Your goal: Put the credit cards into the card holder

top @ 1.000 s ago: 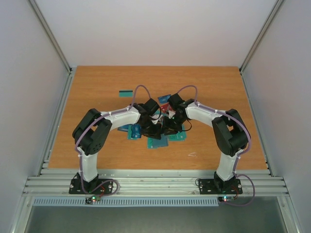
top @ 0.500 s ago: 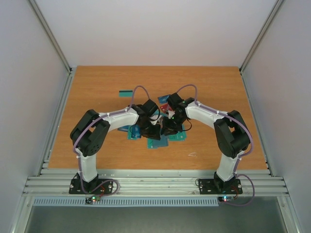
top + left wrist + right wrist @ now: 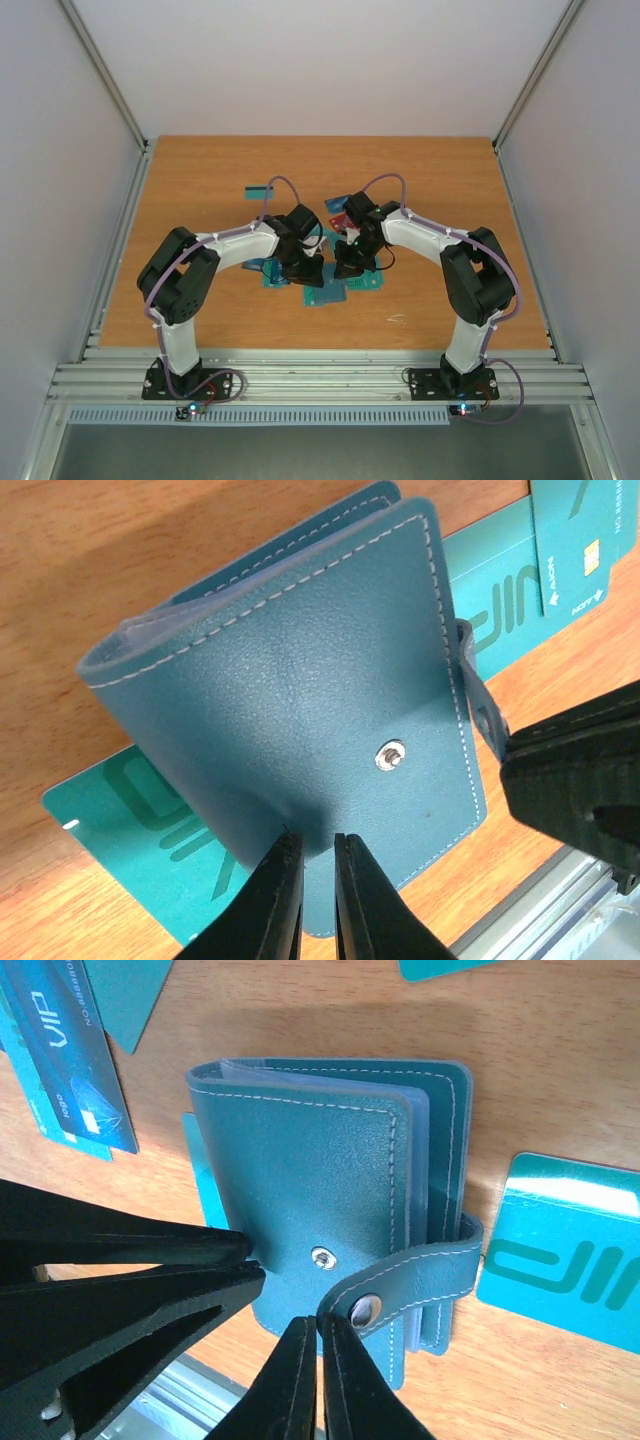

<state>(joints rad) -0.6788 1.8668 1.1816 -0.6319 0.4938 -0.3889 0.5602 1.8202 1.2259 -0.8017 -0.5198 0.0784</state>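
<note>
Centrally, stitched leathery teal card holder (image 3: 290, 700), round metal snap (image 3: 391, 757)

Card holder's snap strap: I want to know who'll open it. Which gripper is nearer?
Right. The right gripper has its tips at the snap end of the strap; the left gripper has its tips against the cover of the card holder, off to the strap's side.

At middle of bench (image 3: 450, 200): left tool (image 3: 303, 268), right tool (image 3: 348, 263) close together over clustered teal cards (image 3: 322, 297); striped teal card (image 3: 258, 189) apart, far-left.
</note>
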